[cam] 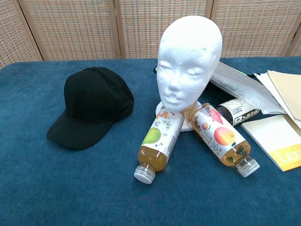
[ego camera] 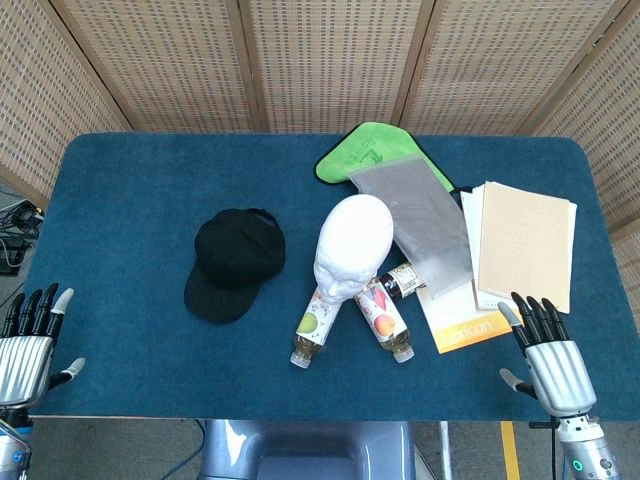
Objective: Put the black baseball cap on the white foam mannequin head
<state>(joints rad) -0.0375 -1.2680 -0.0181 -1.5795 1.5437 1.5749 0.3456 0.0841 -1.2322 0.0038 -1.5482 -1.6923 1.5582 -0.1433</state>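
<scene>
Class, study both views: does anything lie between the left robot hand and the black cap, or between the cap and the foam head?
Nothing visible does. Only bare blue table separates the left robot hand from the black baseball cap. The cap lies just left of the white foam mannequin head, apart from it; the bottles lie at its base, not between.

The cap [ego camera: 236,263] is plain black and the mannequin head [ego camera: 353,243] white on a deep blue table cloth [ego camera: 130,200]. At the upper centre lies a bright green cloth [ego camera: 365,153]; the screen [ego camera: 320,60] behind is tan woven lattice.
</scene>
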